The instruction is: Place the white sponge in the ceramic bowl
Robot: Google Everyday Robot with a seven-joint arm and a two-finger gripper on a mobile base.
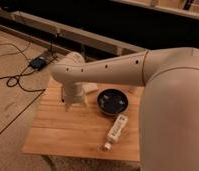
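Note:
The round black ceramic bowl (113, 102) sits on the wooden table (68, 132), right of centre, its glossy inside showing pale specks. My gripper (74, 104) hangs from the white arm (113, 70) and is well above the table's back left, just left of the bowl. The wrist hides what lies under it. The white sponge is partly visible behind the gripper.
A long white capped tube (116, 131) lies on the table in front of the bowl. My large white arm fills the right side. Black cables and a small dark box (38, 63) lie on the floor at left. A dark wall runs behind.

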